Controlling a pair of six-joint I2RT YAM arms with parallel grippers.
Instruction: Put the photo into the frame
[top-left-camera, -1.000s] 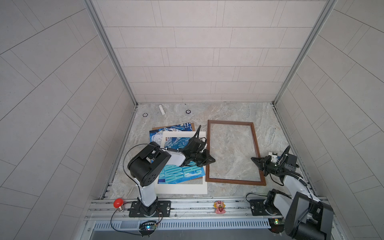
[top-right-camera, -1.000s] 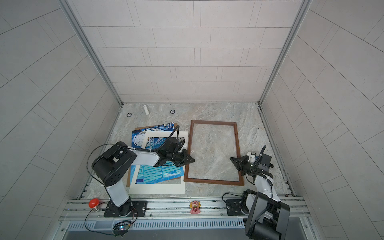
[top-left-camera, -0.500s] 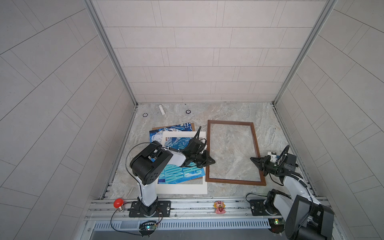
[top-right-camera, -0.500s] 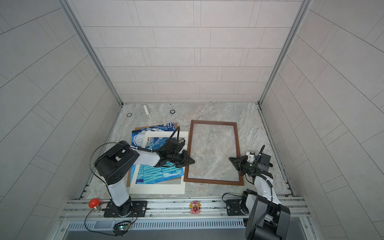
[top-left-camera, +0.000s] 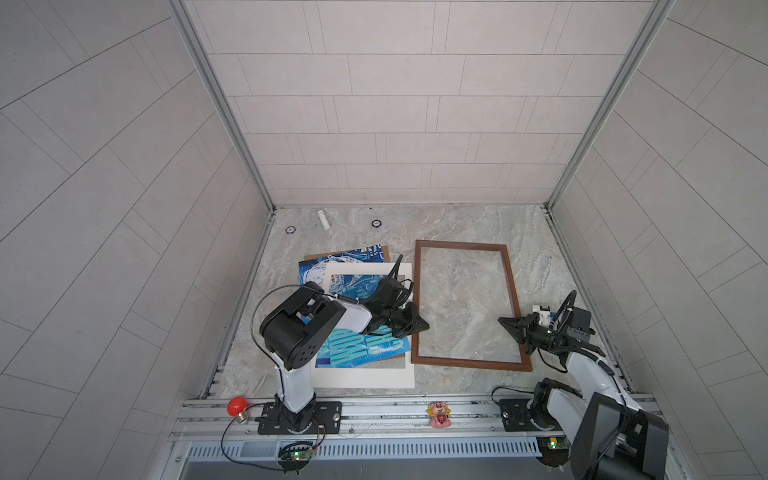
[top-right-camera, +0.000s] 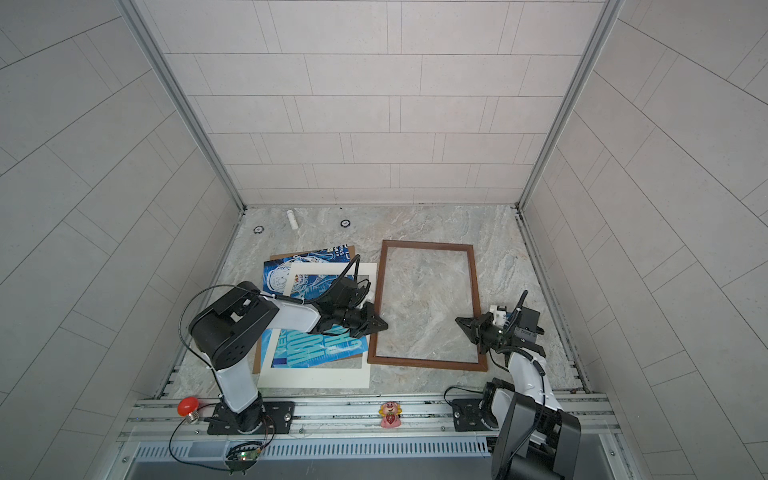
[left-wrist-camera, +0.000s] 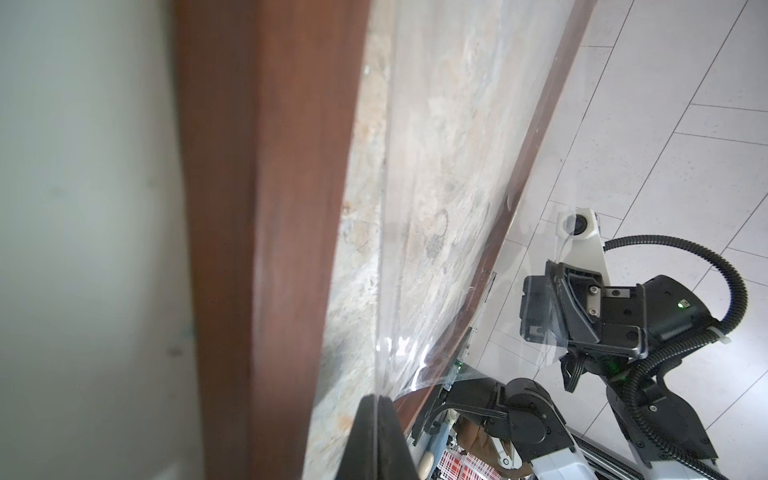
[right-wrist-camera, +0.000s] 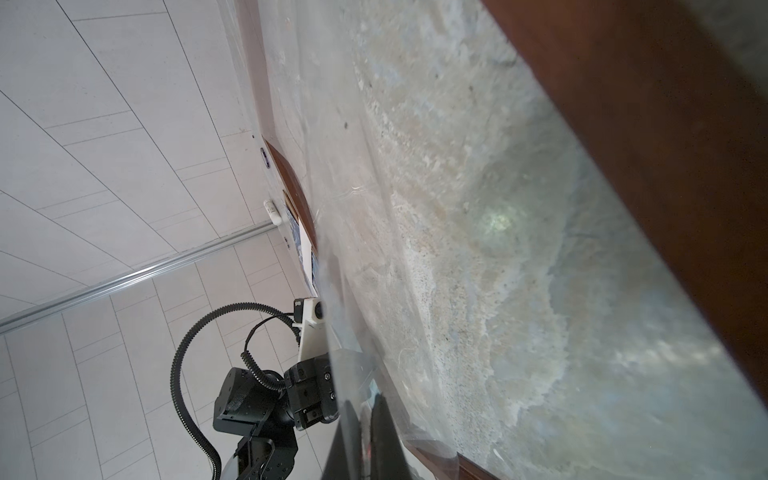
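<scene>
The dark brown wooden frame (top-left-camera: 460, 246) (top-right-camera: 428, 244) lies flat on the marble floor, right of centre in both top views. The blue photo (top-left-camera: 361, 351) (top-right-camera: 316, 353) lies to its left, under a cream mat (top-left-camera: 365, 378) and over a brown backing board (top-left-camera: 384, 249). My left gripper (top-left-camera: 424, 326) (top-right-camera: 384, 326) (left-wrist-camera: 376, 401) is over the frame's left rail (left-wrist-camera: 266, 208). My right gripper (top-left-camera: 503, 321) (top-right-camera: 459, 321) (right-wrist-camera: 365, 399) is at the right rail (right-wrist-camera: 665, 166). Each is shut on an edge of a clear sheet (left-wrist-camera: 415, 365) (right-wrist-camera: 345, 332) spanning the frame's opening.
A white tube (top-left-camera: 323, 219) and two small black rings (top-left-camera: 290, 230) (top-left-camera: 376, 223) lie near the back wall. A red bulb (top-left-camera: 237, 405) and a pink toy (top-left-camera: 439, 413) sit on the front rail. Tiled walls close in on three sides.
Hardly anything: the left arm's elbow has shifted slightly to the right, and both grippers stay shut at the frame's two long rails.
</scene>
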